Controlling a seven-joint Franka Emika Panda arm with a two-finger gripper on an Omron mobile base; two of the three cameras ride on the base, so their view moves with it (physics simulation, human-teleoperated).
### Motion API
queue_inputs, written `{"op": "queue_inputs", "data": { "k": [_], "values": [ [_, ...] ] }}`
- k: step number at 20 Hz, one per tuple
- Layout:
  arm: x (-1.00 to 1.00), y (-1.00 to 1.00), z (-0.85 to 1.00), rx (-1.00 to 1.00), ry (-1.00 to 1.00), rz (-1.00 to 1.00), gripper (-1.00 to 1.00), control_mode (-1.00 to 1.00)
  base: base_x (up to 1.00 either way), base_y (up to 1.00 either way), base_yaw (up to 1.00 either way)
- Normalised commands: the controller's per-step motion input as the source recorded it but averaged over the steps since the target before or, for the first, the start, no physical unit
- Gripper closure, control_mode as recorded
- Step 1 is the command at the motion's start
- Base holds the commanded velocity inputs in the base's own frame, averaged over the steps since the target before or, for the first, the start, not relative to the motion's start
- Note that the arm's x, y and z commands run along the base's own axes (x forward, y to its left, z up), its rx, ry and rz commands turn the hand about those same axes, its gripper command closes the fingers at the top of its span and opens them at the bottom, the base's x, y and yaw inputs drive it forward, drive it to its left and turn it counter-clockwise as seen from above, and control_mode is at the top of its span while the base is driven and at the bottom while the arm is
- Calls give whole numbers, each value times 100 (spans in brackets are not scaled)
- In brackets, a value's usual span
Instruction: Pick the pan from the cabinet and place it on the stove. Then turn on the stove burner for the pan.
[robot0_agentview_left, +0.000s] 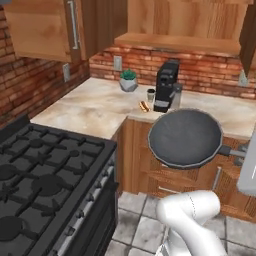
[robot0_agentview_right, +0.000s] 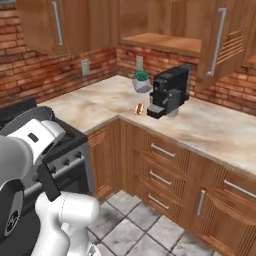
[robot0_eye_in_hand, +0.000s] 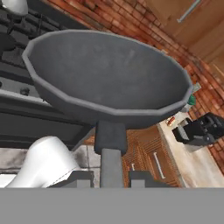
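Gripper: the gripper (robot0_eye_in_hand: 111, 177) is clamped on the handle of the pan, one dark finger tip on each side of it, as the hand view shows.
Pan: the pan (robot0_agentview_left: 185, 137) is held in the air, clear of every surface. In the left base view it hangs in front of the counter's edge, over the tiled floor, between the stove and the low drawers. Its dark bowl faces up and is slightly tilted; the handle runs off to the right toward the arm.
Stove: the stove (robot0_agentview_left: 45, 185) stands to the left of the pan, with a white kettle on its black grates, well apart from the pan.
Cabinet: the cabinet (robot0_agentview_right: 165, 22) hangs above the counter with its door (robot0_agentview_right: 220, 40) swung open and the lower shelf showing.
Counter: the marble counter (robot0_agentview_left: 95, 107) carries a black coffee machine (robot0_agentview_right: 170, 91), a small potted plant (robot0_agentview_right: 141, 81) beside it near the brick wall, and a small reddish item (robot0_agentview_right: 139, 108) in front of them, too small to tell.
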Motion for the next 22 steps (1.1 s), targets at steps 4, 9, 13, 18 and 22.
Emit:
{"op": "queue_inputs", "data": {
  "k": [4, 9, 13, 18, 22],
  "values": [
    [0, 0, 0, 0, 0, 0, 100, 100, -2, 0, 43],
    [0, 0, 0, 0, 0, 0, 100, 100, 0, 0, 46],
    [0, 0, 0, 0, 0, 0, 100, 100, 0, 0, 47],
    [0, 0, 0, 0, 0, 0, 100, 100, 0, -6, 45],
    [0, 0, 0, 0, 0, 0, 100, 100, 5, -16, 41]
  ]
}}
